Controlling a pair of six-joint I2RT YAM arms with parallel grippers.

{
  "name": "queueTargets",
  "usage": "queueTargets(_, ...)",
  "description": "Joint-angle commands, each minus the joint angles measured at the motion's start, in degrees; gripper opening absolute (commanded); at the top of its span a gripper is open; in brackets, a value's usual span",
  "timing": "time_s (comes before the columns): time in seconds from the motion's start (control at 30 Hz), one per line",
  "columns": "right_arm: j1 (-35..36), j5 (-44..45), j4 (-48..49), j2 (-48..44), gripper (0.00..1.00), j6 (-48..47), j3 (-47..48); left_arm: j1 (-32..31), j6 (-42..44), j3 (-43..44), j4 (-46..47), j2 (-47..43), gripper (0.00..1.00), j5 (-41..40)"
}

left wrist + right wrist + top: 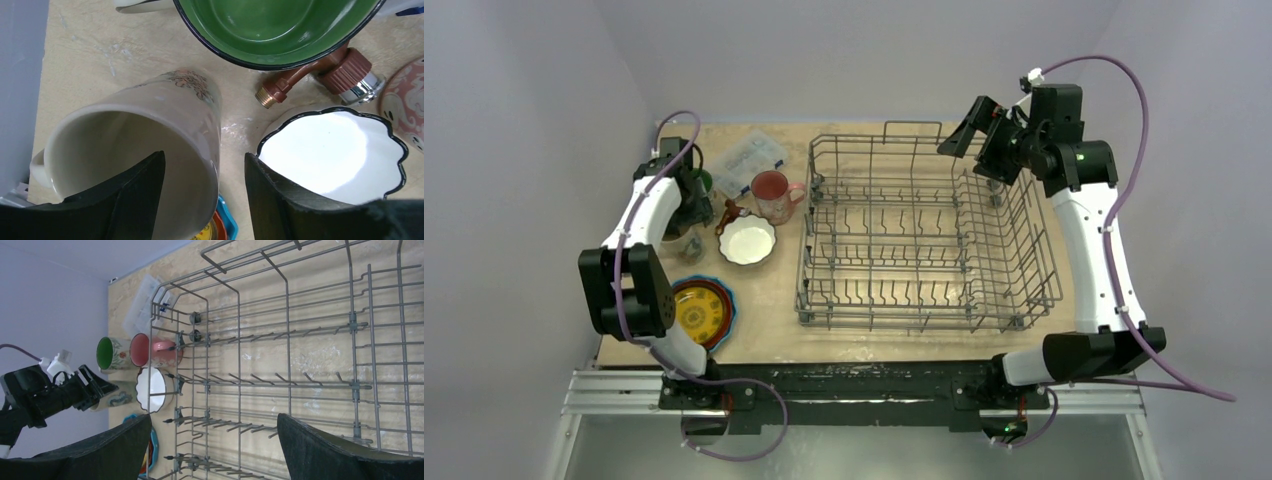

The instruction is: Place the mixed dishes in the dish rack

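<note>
A pale, scuffed wooden table [774, 335] between lavender walls carries a large grey wire dish rack [924, 240] with rows of thin tines, set centre-right. Left of it, the left gripper [205, 155] straddles the smooth rim of a cream mug [165, 105], one black finger inside and one outside, jaws parted, not pinching. A glossy white scalloped bowl [330, 150] sits just right of the mug. The right gripper [214, 416] hangs wide open over the rack's far right corner.

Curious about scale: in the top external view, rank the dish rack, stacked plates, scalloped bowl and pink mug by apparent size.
1. dish rack
2. stacked plates, partly hidden and close to the bowl's size, so this order is unsure
3. scalloped bowl
4. pink mug
</note>
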Motion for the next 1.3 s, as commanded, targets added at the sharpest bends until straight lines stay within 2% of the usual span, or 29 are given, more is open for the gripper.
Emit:
queueTargets(0.0, -0.2, -0.9, 1.7, -0.8, 0.99, -0.7, 0.6, 0.6, 2.4, 0.9, 1.6, 1.5, 0.54, 0.8)
queueTargets(0.13, -0.2, -0.8, 1.5, -0.7, 0.99, -0.4, 0.6, 0.6, 2.3, 2.7, 0.8, 3.4, 0.43, 2.3)
queueTargets(0.47, -0.2, -1.3, 1.7, -1.4, 0.99, 0.2, -0.9, 0.6, 2.9, 2.9, -2.2, 1.2, 0.01, -0.8)
queueTargets(0.77, -0.2, -3.4, 1.9, -1.1, 0.99, 1.1, -2.0, 0.6, 2.8, 3.5, -6.1, -7.2, 0.0, -5.4)
queueTargets(0.93, -0.2, -5.7, 1.8, -0.5, 0.99, 1.3, -1.0, 0.6, -1.9, 6.0, -11.1, -14.6, 0.0, -3.0)
queueTargets(1.1, 0.9, -7.5, 2.8, -0.6, 0.99, 1.1, -1.5, 0.5, -8.6, 7.5, -13.3, -22.8, 0.0, 8.8)
queueTargets(1.27, 4.1, -7.4, 5.3, -2.8, 0.99, 2.4, -3.5, 0.5, -16.5, 6.9, -10.1, -31.4, 0.0, 26.2)
